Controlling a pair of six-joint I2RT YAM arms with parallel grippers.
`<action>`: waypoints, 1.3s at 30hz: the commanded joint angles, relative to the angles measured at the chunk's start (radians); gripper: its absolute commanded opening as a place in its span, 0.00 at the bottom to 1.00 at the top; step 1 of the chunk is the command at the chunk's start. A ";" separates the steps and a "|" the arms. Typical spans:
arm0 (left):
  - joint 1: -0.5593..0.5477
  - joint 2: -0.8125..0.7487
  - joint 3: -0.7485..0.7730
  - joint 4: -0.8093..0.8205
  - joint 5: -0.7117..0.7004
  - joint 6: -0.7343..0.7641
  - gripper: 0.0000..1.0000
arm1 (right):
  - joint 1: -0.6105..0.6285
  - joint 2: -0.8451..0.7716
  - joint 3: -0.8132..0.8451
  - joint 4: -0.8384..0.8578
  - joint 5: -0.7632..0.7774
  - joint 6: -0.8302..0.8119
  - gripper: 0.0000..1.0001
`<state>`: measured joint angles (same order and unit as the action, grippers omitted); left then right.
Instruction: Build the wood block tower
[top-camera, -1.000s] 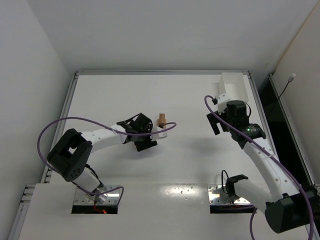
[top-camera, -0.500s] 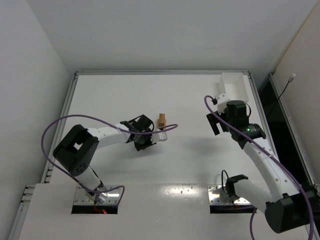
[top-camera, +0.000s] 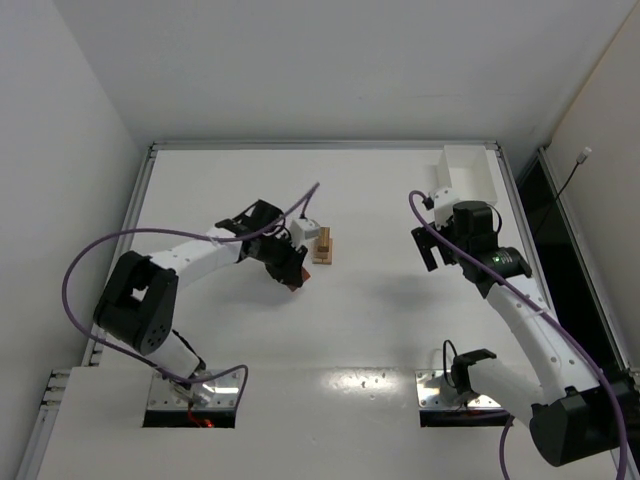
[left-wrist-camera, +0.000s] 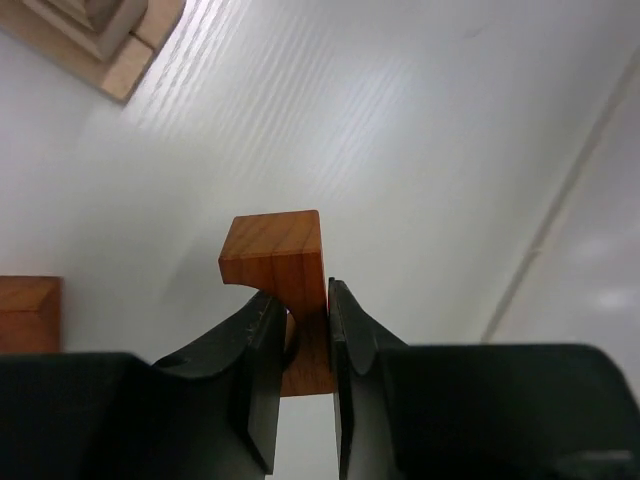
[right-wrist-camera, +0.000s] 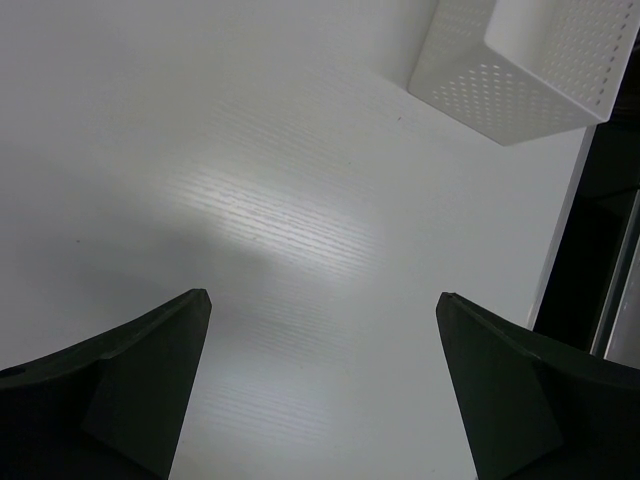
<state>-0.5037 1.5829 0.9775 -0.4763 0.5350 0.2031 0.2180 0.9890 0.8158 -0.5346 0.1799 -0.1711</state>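
Clamped thinly on the reddish arch block (left-wrist-camera: 274, 250), the left claw (left-wrist-camera: 307, 318) could have let it twist, toppling the wood block tower (top-camera: 323, 245).

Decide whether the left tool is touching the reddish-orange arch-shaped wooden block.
Touching. In the left wrist view the left tool clamps the reddish-orange arch-shaped wooden block between its fingers.

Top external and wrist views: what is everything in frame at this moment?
wood block tower: one partial stack, pale tan, table centre.
arch block: one, reddish-orange, gripped in left pincer.
loose block: one, reddish-orange, cut off at left wrist view's edge.
box: one, white, perforated, far right corner.
table: one, white.
cables: two, purple, one along each arm.
left pincer: one, black, shut on arch block beside tower.
right pincer: one, black, open, empty, over bare table.
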 joint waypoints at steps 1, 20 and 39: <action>0.059 -0.044 -0.025 0.082 0.380 -0.311 0.00 | -0.005 -0.001 0.013 0.013 -0.039 0.041 0.93; 0.237 0.345 -0.128 0.464 0.609 -0.605 0.04 | -0.014 -0.001 0.022 -0.015 -0.056 0.041 0.93; 0.355 0.408 -0.069 0.246 0.487 -0.378 0.56 | -0.023 0.037 0.059 -0.015 -0.083 0.041 0.93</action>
<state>-0.1902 1.9907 0.9138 -0.2340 1.1553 -0.2626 0.1986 1.0229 0.8230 -0.5640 0.1204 -0.1455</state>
